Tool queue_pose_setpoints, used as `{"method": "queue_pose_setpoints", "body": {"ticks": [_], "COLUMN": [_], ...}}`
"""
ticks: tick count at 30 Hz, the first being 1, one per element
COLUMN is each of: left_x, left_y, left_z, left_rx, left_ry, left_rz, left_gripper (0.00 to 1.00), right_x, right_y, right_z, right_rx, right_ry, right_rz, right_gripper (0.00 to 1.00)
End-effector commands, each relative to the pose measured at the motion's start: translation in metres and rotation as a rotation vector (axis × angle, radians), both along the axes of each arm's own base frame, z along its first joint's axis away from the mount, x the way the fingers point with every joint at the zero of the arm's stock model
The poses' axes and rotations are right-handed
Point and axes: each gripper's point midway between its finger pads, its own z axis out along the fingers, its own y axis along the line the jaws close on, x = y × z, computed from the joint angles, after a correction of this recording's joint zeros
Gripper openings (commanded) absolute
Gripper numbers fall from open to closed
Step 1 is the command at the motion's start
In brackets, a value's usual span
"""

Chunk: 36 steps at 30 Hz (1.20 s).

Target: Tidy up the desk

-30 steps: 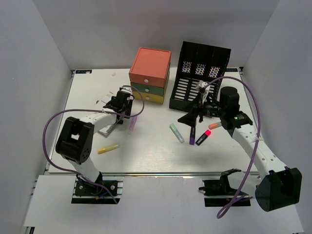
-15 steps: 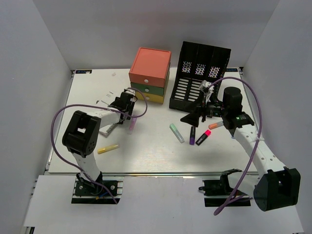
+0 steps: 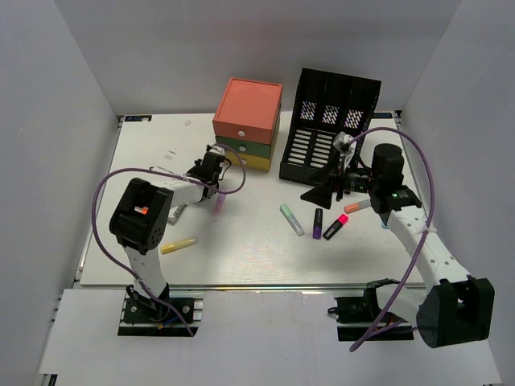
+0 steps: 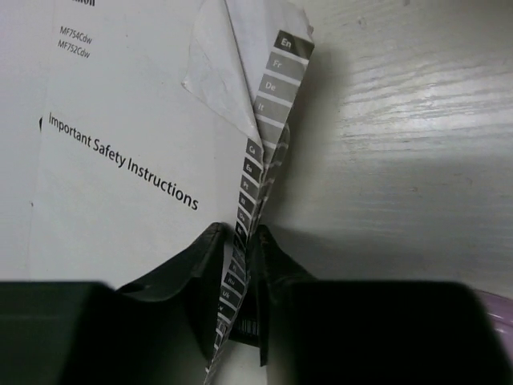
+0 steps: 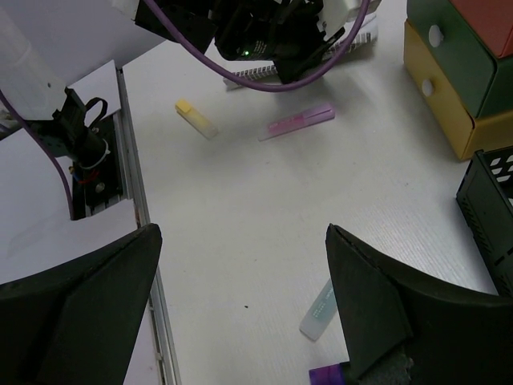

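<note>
The white desk (image 3: pixel 241 257) holds scattered markers and a booklet. My left gripper (image 3: pixel 209 167) is shut on the tabbed edge of a white "Important Safety Instructions" booklet (image 4: pixel 120 120), low over the desk in front of the drawer box; in the left wrist view its jaws (image 4: pixel 239 233) pinch the folded page edge. The rest of the booklet (image 3: pixel 179 211) lies under the left arm. My right gripper (image 3: pixel 326 189) is open and empty, held above the desk in front of the file rack; in the right wrist view (image 5: pixel 240 237) bare desk shows between its fingers.
An orange, green and yellow drawer box (image 3: pixel 248 123) and a black file rack (image 3: pixel 330 125) stand at the back. On the desk lie a pink highlighter (image 3: pixel 218 203), a yellow one (image 3: pixel 178 245), a pale green marker (image 3: pixel 291 219), a purple one (image 3: pixel 317 223), a black-red one (image 3: pixel 335 226) and an orange one (image 3: pixel 355 207). A metal rail (image 3: pixel 241 285) runs along the near edge.
My left gripper has closed on the booklet edge. My right gripper has shifted slightly right and back.
</note>
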Motion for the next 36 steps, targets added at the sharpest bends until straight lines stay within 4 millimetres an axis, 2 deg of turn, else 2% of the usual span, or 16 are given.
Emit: {"method": "queue_pose_setpoints", "body": {"ticks": [1,5,9,11,13,14,15,21,29,36], "left_x": [0.000,0.001,0.003,0.003,0.002,0.001,0.000,-0.010,-0.009,-0.009], "left_y": [0.002,0.004,0.004,0.004,0.004,0.004,0.005,0.003,0.007,0.022], "left_z": [0.009,0.027,0.045,0.051,0.051,0.050,0.046,0.024,0.006,-0.006], "left_rx": [0.019,0.012,-0.001,-0.005,-0.004,0.001,0.006,-0.001,0.056,0.183], "left_ry": [-0.025,-0.072,-0.116,-0.128,-0.126,-0.115,-0.106,-0.045,0.005,0.024], "left_rz": [0.010,0.016,0.013,0.011,0.009,0.007,0.008,-0.019,-0.017,0.041], "left_gripper": [0.27,0.16,0.09,0.08,0.16,0.24,0.38,0.62,0.63,0.58], "right_x": [-0.003,-0.005,-0.005,-0.006,-0.006,-0.006,-0.006,-0.007,-0.007,-0.007], "right_y": [-0.001,-0.002,-0.003,-0.003,-0.003,-0.005,-0.004,-0.006,-0.006,-0.007], "right_z": [0.010,0.012,0.014,0.014,0.014,0.015,0.015,0.016,0.016,0.016], "right_rx": [0.028,0.034,0.039,0.040,0.043,0.044,0.044,0.048,0.051,0.054], "right_ry": [-0.039,-0.042,-0.046,-0.043,-0.040,-0.044,-0.041,-0.043,-0.040,-0.038], "right_rz": [0.020,0.022,0.024,0.027,0.031,0.026,0.028,0.024,0.029,0.030], "right_gripper": [0.88,0.88,0.88,0.88,0.88,0.88,0.88,0.88,0.88,0.88]}}
